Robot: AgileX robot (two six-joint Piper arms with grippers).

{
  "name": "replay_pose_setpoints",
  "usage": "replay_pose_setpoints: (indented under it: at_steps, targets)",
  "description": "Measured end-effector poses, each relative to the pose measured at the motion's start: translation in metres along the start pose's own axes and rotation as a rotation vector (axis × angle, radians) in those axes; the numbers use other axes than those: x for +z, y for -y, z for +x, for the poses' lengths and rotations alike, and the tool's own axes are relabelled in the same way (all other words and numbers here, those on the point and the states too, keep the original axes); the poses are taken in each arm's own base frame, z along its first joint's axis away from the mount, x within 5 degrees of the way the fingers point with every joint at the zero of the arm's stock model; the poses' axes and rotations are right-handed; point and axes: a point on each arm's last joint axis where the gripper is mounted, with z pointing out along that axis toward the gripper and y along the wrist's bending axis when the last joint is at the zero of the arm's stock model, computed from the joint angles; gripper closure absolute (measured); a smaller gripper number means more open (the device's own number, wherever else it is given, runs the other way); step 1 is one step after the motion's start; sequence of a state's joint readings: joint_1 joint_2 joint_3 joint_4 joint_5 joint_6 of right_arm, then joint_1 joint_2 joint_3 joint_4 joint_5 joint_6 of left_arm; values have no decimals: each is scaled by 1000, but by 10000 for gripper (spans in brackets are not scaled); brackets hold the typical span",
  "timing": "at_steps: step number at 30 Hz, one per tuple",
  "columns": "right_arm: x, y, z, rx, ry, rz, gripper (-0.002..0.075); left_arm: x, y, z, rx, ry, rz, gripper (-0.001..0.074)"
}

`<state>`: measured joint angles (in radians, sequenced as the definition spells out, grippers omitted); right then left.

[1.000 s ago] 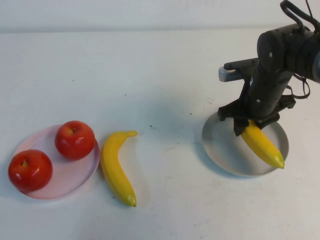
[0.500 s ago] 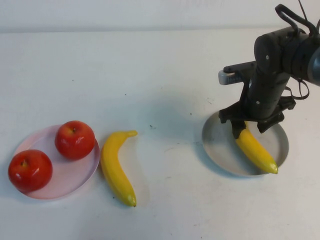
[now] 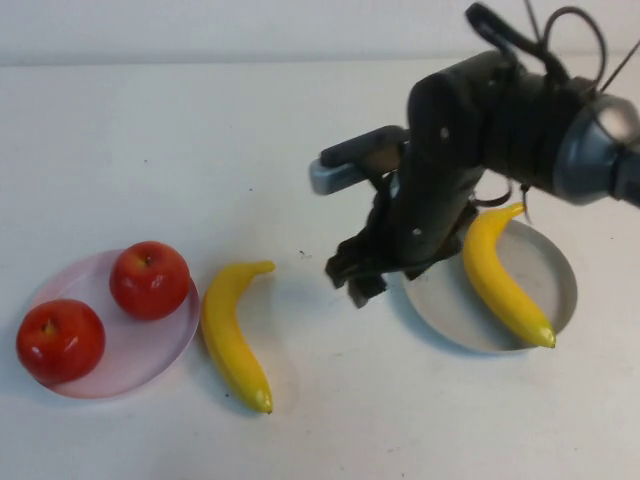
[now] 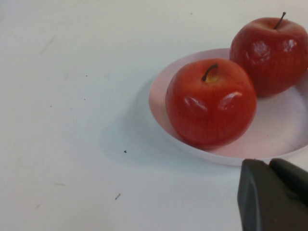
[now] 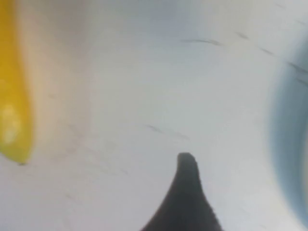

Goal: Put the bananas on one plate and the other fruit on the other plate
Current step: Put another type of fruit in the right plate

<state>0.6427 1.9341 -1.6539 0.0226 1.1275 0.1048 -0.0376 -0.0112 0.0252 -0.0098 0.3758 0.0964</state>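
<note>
One banana [image 3: 498, 277] lies on the grey-blue plate [image 3: 548, 268] at the right. The other banana [image 3: 234, 334] lies on the table just right of the pale pink plate [image 3: 128, 362]. Two red apples [image 3: 150, 280] [image 3: 60, 341] sit on the pink plate. My right gripper [image 3: 352, 281] is open and empty, low over the table left of the grey-blue plate. Its wrist view shows one finger [image 5: 186, 192], a banana [image 5: 12, 101] and the plate's rim [image 5: 290, 144]. My left gripper [image 4: 270, 166] is shut beside the pink plate [image 4: 159, 98] with both apples [image 4: 210, 103] [image 4: 269, 53].
The white table [image 3: 300, 150] runs back to a pale wall. My right arm's dark body [image 3: 450, 150] hangs over the left edge of the grey-blue plate.
My right gripper has let go of the banana, which now lies on the grey-blue plate. The right arm has swung left, off the plate, towards the table's middle.
</note>
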Motion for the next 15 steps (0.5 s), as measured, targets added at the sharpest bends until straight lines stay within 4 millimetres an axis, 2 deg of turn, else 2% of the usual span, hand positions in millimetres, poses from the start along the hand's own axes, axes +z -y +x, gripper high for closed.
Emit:
replay_pose_setpoints:
  at_steps: [4,7,11,15]
  targets:
    - [6,-59,-2,-157,82,-73,235,0,0,0,0,0,0,733]
    - [12,-88,-8,-222,103,-102,235,0,0,0,0,0,0,733]
    - [23,-112,-21,-265,120,-118,235,0,0,0,0,0,0,733]
    - [36,-128,-31,-288,112,-124,235,0,0,0,0,0,0,733]
